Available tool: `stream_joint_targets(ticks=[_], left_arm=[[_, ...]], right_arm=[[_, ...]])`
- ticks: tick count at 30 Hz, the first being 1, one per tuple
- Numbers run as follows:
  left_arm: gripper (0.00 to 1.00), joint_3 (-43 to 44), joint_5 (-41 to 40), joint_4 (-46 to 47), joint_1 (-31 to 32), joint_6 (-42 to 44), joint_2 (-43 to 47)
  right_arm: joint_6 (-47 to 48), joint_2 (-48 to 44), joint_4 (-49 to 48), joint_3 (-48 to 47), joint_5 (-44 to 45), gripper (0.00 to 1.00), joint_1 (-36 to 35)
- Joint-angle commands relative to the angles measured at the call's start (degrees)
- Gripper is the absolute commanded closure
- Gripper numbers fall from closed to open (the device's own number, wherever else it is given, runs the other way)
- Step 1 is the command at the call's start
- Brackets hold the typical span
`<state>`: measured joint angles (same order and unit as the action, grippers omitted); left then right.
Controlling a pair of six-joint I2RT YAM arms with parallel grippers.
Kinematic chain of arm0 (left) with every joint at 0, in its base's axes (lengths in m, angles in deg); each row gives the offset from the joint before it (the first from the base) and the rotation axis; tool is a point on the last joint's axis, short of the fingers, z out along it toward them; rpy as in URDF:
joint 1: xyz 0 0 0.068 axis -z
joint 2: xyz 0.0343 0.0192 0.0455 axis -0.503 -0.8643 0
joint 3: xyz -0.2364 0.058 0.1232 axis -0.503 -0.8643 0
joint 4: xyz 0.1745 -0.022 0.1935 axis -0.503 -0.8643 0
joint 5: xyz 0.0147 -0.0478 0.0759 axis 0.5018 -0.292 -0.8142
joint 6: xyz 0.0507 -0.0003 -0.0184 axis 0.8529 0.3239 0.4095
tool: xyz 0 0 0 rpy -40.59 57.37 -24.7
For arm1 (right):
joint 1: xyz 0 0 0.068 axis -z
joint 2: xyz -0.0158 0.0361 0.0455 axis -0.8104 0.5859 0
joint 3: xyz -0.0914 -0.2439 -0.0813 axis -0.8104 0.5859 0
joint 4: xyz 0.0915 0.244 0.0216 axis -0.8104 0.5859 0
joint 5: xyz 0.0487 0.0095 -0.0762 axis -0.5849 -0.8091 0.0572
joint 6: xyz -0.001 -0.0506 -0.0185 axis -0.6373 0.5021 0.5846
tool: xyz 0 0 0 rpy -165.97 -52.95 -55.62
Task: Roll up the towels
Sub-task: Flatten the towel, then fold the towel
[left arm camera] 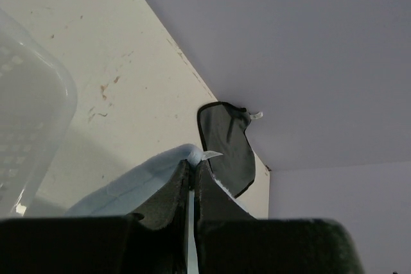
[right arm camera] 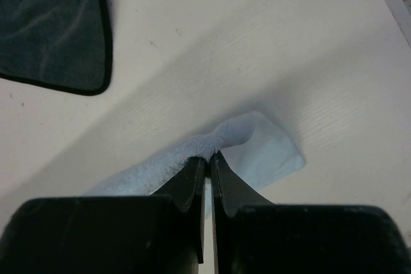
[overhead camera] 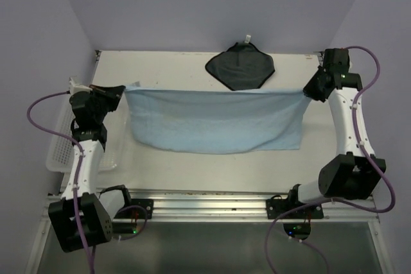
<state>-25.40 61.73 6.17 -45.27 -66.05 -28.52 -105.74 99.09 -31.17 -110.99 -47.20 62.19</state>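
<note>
Left hand (overhead camera: 122, 92) and right hand (overhead camera: 307, 92) are pinching far corners of the blue towel (overhead camera: 215, 121), stretching it crosswise between them

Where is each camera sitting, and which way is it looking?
Top: high behind the robot, looking down at the table, blue towel, dark towel, basket; left arm and right arm show.
Left wrist: on the left arm, facing the back wall; shut left jaws pinch the blue towel.
Right wrist: on the right arm, facing down at the table; shut right jaws pinch the blue towel.
Shared: all three see both towels.
</note>
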Motion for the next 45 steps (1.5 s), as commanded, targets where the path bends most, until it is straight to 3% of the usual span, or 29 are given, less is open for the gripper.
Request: stream_joint_targets(ticks=[1, 7, 13, 29, 34, 45], left_arm=[[1.0, 4.0, -1.3, 12.8, 2.8, 2.7, -6.6], [1.0, 6.5, -2.6, 17.5, 6.3, 3.9, -16.2], [1.0, 5.1, -3.5, 18.3, 6.4, 5.7, -18.5], [1.0, 0.5, -2.1, 12.4, 6.0, 11.3, -16.1], [1.0, 0.9, -4.2, 6.6, 5.9, 13.7, -15.6], [1.0, -3.3, -3.0, 7.0, 5.9, 16.0, -14.5]], right_arm=[[-0.8, 4.4, -9.9, -1.9, -1.8, 1.0, 0.3], [0.7, 12.8, -11.2, -5.5, -1.5, 1.0, 0.3], [3.5, 14.8, -11.8, -3.4, -0.4, 1.0, 0.3], [7.1, 10.1, -10.1, 6.6, 4.1, 1.0, 0.4], [8.3, 8.2, -9.8, 10.6, 5.0, 0.99, 0.3], [9.1, 8.7, -10.5, 15.8, 5.6, 0.98, 0.3]])
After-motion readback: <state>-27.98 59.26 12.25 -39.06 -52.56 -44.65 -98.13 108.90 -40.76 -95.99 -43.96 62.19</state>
